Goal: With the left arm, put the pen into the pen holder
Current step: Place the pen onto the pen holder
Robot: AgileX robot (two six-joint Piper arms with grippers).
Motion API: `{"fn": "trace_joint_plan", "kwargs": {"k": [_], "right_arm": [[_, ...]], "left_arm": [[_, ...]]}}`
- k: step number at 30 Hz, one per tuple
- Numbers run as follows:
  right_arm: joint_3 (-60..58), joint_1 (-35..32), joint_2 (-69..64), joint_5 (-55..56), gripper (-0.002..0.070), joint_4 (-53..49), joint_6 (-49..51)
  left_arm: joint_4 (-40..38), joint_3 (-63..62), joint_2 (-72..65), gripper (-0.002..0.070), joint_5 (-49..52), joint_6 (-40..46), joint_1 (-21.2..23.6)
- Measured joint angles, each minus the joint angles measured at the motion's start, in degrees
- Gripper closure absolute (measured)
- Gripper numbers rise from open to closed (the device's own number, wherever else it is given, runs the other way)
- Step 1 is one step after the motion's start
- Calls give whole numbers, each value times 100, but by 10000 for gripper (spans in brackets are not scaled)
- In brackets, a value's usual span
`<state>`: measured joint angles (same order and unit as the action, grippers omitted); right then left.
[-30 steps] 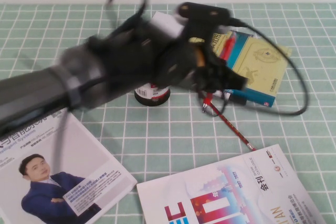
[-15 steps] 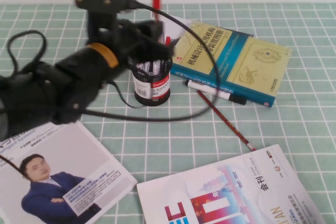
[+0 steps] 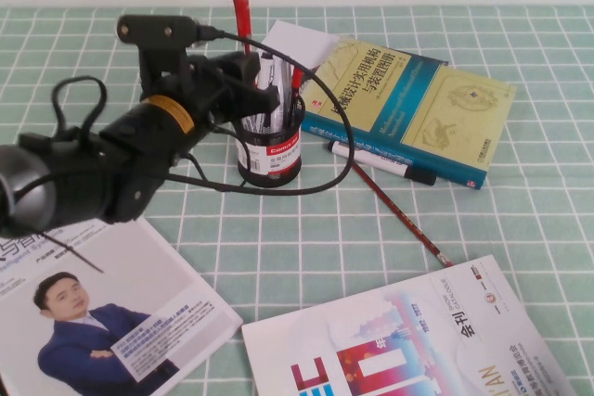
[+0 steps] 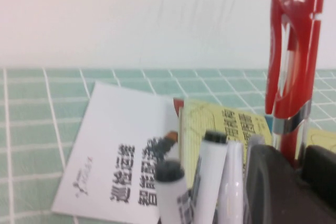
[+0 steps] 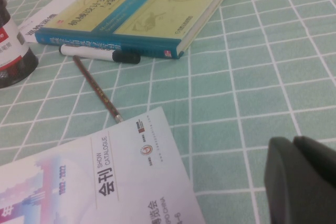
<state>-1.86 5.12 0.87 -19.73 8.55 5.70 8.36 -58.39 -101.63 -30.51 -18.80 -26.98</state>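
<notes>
The red pen [image 3: 241, 14] stands upright, clip end up, with my left gripper [image 3: 249, 70] shut on its lower part. The gripper hovers over the left rim of the black mesh pen holder [image 3: 269, 153], which has several pens standing in it. In the left wrist view the pen [image 4: 290, 61] rises from between the black fingers [image 4: 269, 187] of my left gripper [image 4: 296, 163], and white markers [image 4: 210, 177] stand close beside them. My right gripper [image 5: 294, 148] is shut and empty, low over the green mat, apart from the holder [image 5: 13, 51].
A yellow and teal book [image 3: 418, 104] lies right of the holder, with a white marker with a black cap [image 3: 380, 162] and a thin red pencil [image 3: 399, 215] in front of it. Magazines [image 3: 111, 308] [image 3: 408, 340] lie near the front edge. A white card [image 3: 299, 44] lies behind the holder.
My left arm swung from beside the book to the left, lifting the pen upright. In the last half second it shifted the pen left and slightly lower, nearer the holder.
</notes>
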Motion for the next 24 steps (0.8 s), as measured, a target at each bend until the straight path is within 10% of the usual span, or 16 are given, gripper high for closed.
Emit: {"fn": "trace_joint_plan", "kwargs": {"k": [24], "right_arm": [[0,0,0,0,696,0,0]], "left_arm": [[36,0,-496,606,-465,217,0]]}}
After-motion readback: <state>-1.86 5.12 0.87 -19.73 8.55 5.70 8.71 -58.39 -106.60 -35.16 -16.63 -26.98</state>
